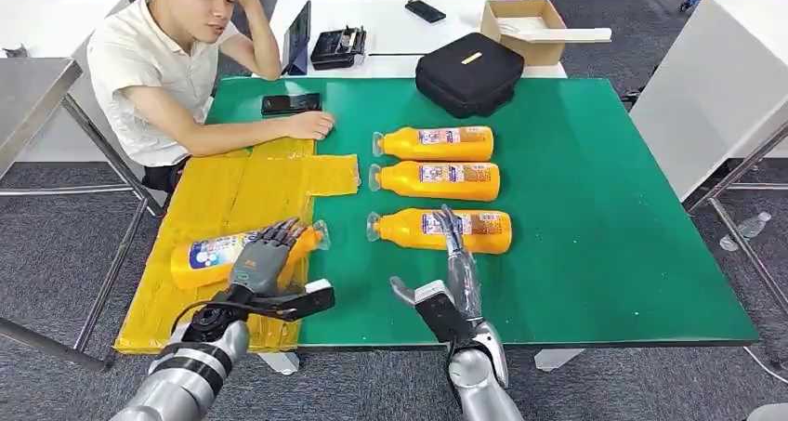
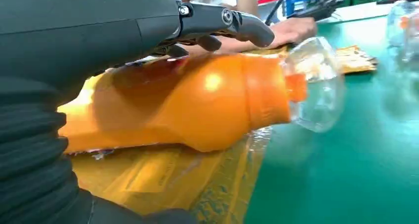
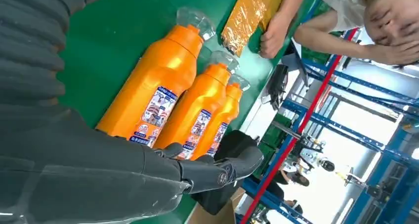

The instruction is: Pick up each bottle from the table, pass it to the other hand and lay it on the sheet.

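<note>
Now, head view: a green surface (image 1: pixel 595 254) carries a yellow sheet (image 1: pixel 242 189) at its left edge and three orange bottles lying in a row, caps toward the sheet.
Left robot hand (image 1: pixel 262 258): it lies over a fourth bottle (image 1: pixel 204 258) that rests on the sheet, fingers draped across the body near the clear cap.
Right robot hand (image 1: pixel 455 254): fingers stretched forward and apart, tips over the nearest bottle (image 1: pixel 441 230) of the row, holding nothing.
Others in the row: middle bottle (image 1: pixel 437 180) and far bottle (image 1: pixel 435 143), side by side, close to the sheet.
Beyond them: a black bag (image 1: pixel 469 72); a seated person (image 1: pixel 163 63) leans a forearm on the sheet.
Left wrist view: close up, the bottle's orange shoulder and clear cap jut past the sheet's edge over the green; the fingers sit above it, and whether the fingers clamp it or merely rest on it I cannot tell.
Right wrist view: all three labels face up, bottles nearly touching; the thumb hangs clear of the nearest one.
</note>
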You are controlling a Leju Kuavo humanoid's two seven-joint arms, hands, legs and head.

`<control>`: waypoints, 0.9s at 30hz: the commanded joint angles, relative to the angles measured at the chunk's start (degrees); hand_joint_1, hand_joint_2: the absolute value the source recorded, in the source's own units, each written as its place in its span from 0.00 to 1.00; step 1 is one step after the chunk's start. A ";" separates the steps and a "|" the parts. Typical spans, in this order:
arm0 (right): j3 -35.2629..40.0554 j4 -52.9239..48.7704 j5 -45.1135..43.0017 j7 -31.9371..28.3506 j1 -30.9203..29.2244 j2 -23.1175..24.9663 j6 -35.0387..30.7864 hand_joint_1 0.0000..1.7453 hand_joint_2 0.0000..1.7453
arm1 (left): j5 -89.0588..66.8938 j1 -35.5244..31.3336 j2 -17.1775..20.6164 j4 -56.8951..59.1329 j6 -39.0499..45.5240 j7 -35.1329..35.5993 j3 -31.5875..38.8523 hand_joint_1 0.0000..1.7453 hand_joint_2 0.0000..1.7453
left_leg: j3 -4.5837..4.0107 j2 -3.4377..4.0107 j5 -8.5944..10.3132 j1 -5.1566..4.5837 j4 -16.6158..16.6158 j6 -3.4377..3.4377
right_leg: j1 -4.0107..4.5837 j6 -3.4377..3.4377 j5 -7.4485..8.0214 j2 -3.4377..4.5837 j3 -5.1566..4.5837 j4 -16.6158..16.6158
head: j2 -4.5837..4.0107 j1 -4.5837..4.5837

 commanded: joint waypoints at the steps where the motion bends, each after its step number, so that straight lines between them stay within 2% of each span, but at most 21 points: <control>1: -0.57 -2.32 1.40 2.03 1.37 -0.86 -0.31 0.00 1.00 | 1.49 6.62 -2.43 -10.72 7.95 -0.51 -3.67 0.00 1.00 | -0.20 0.23 0.07 0.01 -0.07 0.00 | 0.04 -0.14 0.13 0.14 0.03 -0.09 | 0.00 0.00; 4: -0.30 -3.85 2.14 3.04 2.29 -0.68 -0.25 0.00 1.00 | 1.85 9.87 -3.91 -21.06 7.25 -0.44 -4.98 0.00 1.00 | -0.47 0.24 0.10 0.03 0.07 0.00 | 0.05 -0.24 0.19 0.03 -0.04 0.01 | 0.00 -0.02; 10: -0.07 -4.81 2.72 3.90 3.01 -0.43 -0.47 0.00 1.00 | 4.19 12.60 -5.17 -32.82 8.21 -0.76 -7.14 0.00 1.00 | -1.16 0.38 0.12 0.06 0.12 0.03 | 0.09 -0.23 0.21 0.13 -0.72 0.03 | 0.00 0.00; 17: 0.08 -4.87 2.85 4.03 3.08 -0.37 -0.37 0.00 1.00 | 5.65 13.01 -5.08 -34.50 8.39 -1.65 -8.12 0.00 1.00 | -1.45 0.41 0.14 0.04 0.08 0.02 | 0.08 -0.20 0.25 0.18 -1.03 0.00 | 0.00 0.00; 22: -0.02 -8.89 3.14 4.15 5.10 -0.19 -1.45 0.00 1.00 | 11.68 16.24 -6.59 -41.42 7.26 -3.31 -9.06 0.00 1.00 | -1.49 0.42 0.12 0.06 0.11 0.03 | 0.10 -0.23 0.22 0.15 -1.07 0.02 | 0.00 0.00; 25: 0.35 -14.24 8.24 5.87 6.97 -0.61 -5.26 0.00 1.00 | 20.81 18.28 -7.67 -46.43 5.56 -5.58 -9.05 0.00 1.00 | -1.55 0.43 0.09 0.05 0.14 0.04 | 0.09 -0.23 0.19 0.15 -1.12 0.05 | 0.00 0.00; 27: 2.39 -15.70 18.72 10.46 7.35 -2.92 -7.88 0.00 1.00 | 25.83 19.33 -7.81 -48.52 3.79 -6.66 -8.77 0.00 1.00 | -1.56 0.43 0.06 0.07 0.16 0.05 | 0.10 -0.26 0.17 0.13 -1.11 0.05 | 0.00 0.00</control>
